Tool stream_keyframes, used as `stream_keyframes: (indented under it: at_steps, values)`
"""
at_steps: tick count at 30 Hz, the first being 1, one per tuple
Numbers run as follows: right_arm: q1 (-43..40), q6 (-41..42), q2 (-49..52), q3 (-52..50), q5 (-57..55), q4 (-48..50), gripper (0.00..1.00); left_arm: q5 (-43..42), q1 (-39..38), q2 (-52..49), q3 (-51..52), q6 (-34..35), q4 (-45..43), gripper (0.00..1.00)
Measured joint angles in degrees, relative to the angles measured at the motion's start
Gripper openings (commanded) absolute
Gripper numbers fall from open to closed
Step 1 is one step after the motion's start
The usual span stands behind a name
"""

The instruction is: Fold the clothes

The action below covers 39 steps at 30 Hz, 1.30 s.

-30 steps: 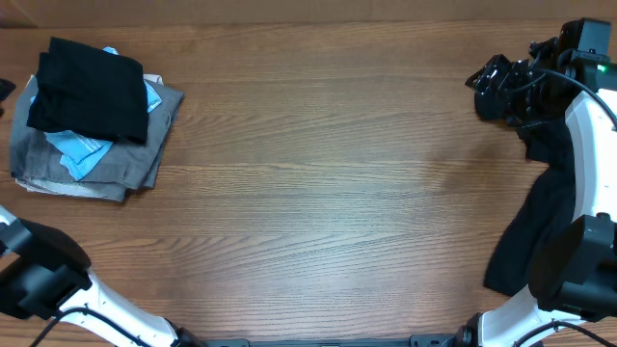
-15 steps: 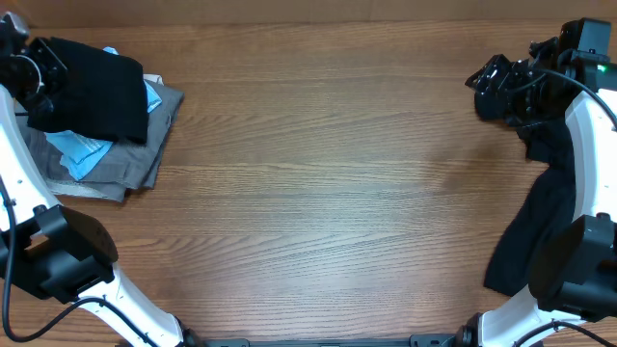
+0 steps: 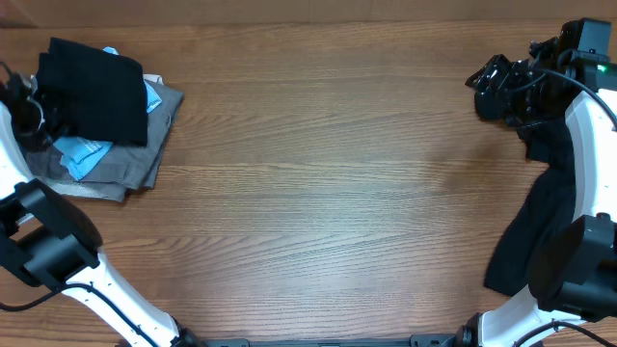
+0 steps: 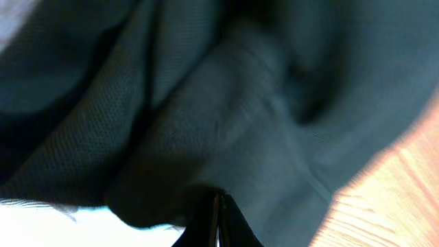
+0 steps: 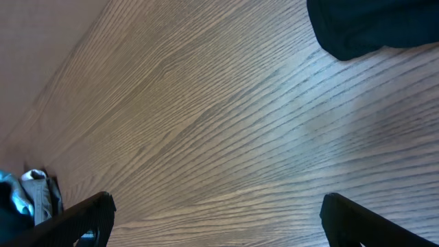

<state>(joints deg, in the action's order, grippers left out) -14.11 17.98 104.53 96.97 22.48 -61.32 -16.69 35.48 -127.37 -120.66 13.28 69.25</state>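
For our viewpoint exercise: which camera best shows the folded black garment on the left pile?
Overhead: the garment lies whole atop the pile. Left wrist: only blurred dark fabric, close; right wrist: not discernible.

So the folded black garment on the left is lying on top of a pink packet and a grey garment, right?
Not quite: the packet is light blue, not pink, as the overhead view shows. The rest holds: the folded black garment lies on top of it and the grey garment.

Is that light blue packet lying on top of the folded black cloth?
No, the light blue packet sticks out from underneath the folded black garment, which covers most of it.
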Motion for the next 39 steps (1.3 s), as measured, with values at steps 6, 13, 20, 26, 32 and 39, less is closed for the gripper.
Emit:
stream_keyframes:
  at_steps: [6, 13, 20, 26, 32, 39]
  values:
    - [0.0, 0.0, 0.0, 0.0, 0.0, 0.0, 1.00, 2.2, 4.4, -1.0, 0.3, 0.1, 0.2, 0.04]
    - [0.0, 0.0, 0.0, 0.0, 0.0, 0.0, 1.00, 2.8, 6.1, -3.0, 0.3, 0.3, 1.0, 0.04]
    - [0.0, 0.0, 0.0, 0.0, 0.0, 0.0, 1.00, 2.5, 5.9, -0.7, -1.4, 2.9, 3.7, 0.04]
    - [0.0, 0.0, 0.0, 0.0, 0.0, 0.0, 1.00, 2.1, 5.4, 11.6, -3.3, 4.0, 3.3, 0.04]
    - [0.0, 0.0, 0.0, 0.0, 0.0, 0.0, 1.00, -2.9, 0.8, 18.1, -5.9, 4.1, -1.5, 0.05]
    - [0.0, 0.0, 0.0, 0.0, 0.0, 0.0, 1.00, -7.8, -3.8, 9.0, -5.7, 3.8, -6.2, 0.04]
